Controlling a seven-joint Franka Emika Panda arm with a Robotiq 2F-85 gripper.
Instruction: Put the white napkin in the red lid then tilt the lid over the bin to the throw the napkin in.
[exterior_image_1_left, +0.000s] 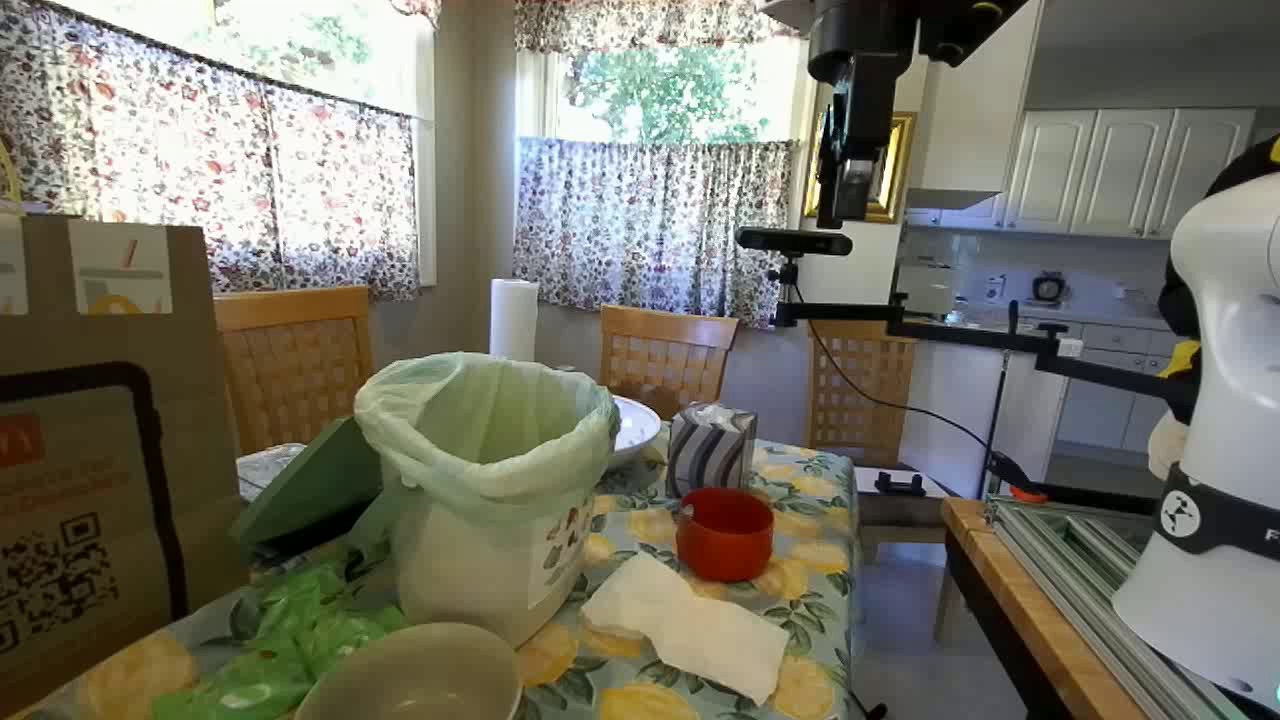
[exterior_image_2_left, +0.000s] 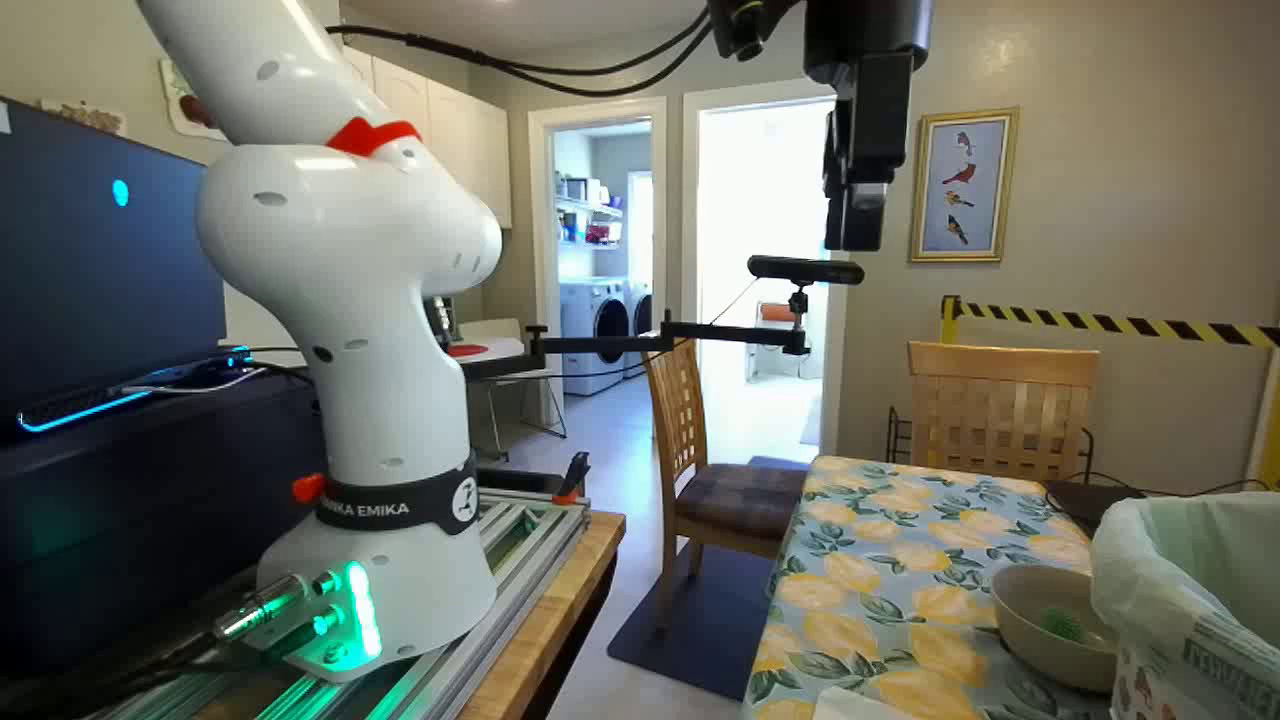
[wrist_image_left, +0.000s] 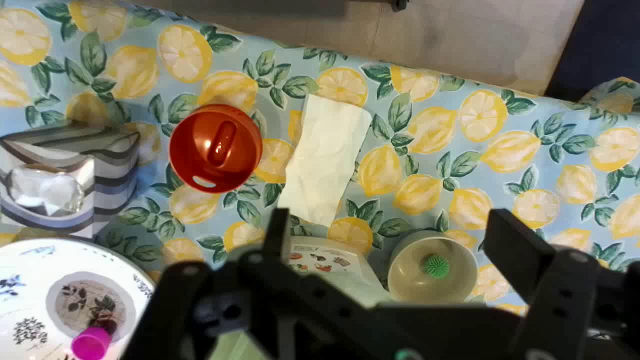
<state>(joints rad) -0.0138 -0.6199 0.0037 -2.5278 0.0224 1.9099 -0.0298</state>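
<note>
Wrist view, left to right: round, cup-like red plastic lid (wrist_image_left: 215, 148), hollow side up, presumably ready for filling. Just beside, not touching: creased white paper napkin (wrist_image_left: 325, 157), spread on blue lemon-print tablecloth (wrist_image_left: 440, 165), probably for easy pinching. Close by, pale cream bucket-like bin (wrist_image_left: 327, 254) lined with light green plastic bag (wrist_image_left: 355, 286), likely near for short carry. Rightward, overhead: black two-fingered gripper (wrist_image_left: 393, 240), jaws wide apart, grasping nothing, hung high, perhaps for unhindered descent.
</note>
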